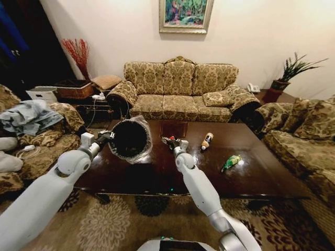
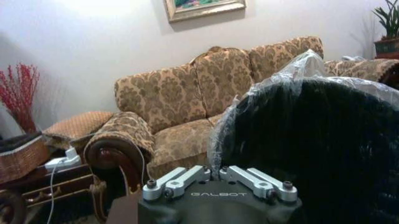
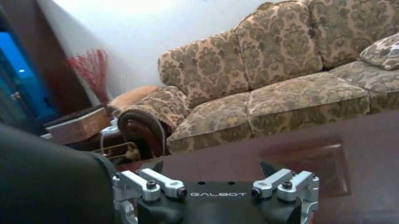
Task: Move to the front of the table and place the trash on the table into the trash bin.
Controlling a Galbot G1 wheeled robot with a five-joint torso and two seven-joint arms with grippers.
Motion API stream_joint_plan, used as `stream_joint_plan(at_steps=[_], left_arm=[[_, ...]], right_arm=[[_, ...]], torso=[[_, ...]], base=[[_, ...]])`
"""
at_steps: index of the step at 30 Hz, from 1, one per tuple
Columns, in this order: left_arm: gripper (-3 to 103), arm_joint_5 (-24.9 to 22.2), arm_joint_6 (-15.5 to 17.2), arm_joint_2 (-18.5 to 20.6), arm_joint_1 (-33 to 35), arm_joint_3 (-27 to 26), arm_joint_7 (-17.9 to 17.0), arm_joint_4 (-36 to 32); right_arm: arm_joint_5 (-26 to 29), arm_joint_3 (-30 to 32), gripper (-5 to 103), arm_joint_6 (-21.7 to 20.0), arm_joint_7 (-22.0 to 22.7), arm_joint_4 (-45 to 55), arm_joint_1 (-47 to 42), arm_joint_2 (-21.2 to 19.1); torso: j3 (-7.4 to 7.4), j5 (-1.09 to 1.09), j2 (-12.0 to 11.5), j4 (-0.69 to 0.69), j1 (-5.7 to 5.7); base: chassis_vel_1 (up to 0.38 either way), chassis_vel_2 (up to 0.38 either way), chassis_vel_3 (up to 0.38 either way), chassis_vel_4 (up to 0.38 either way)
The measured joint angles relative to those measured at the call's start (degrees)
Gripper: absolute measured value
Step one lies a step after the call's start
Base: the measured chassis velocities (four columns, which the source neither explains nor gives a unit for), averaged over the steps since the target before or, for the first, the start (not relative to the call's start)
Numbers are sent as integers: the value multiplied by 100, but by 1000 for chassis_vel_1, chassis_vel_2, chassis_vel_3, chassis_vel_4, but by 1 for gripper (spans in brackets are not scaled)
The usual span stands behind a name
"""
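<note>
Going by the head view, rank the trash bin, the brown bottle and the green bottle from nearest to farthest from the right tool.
From the right tool, over the table:
1. Trash bin, just to its left, held tilted by the left tool.
2. Brown bottle, lying to its right.
3. Green bottle, farther right and nearer the robot.
The first two are a close call.

White jointed arms, silver-linked black "GALBOT" left claw [image 2: 215, 176].

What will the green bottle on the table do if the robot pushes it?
The green bottle lies on its side on the glossy table, so it would probably roll or slide rather than tip. It looks small and likely light, so a nudge might send it skidding. The right gripper hangs well apart from it.
</note>
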Motion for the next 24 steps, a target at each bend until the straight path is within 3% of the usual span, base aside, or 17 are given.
stream_joint_plan(at_steps=[5,10,21,24], left_arm=[[2,0,-17,36,73,-55,21,-18],[2,0,-30,9,113,-101,39,-70],[2,6,-36,-56,137,-158,26,-90],[2,22,-50,-61,154,-164,27,-75]], right_arm=[[-79,173,100,-17,310,-311,128,77],[-161,200,100,-31,259,-664,118,85],[-326,140,100,-178,380,-812,-187,129],[-350,133,100,-184,380,-807,-268,99]], torso=[[3,-2,-2,-5,7],[6,-2,-4,-5,13],[-2,-2,2,1,-4],[2,-3,0,-3,3]], base=[[-219,188,191,-208],[-94,113,80,-71],[17,-8,-8,13],[0,0,0,0]])
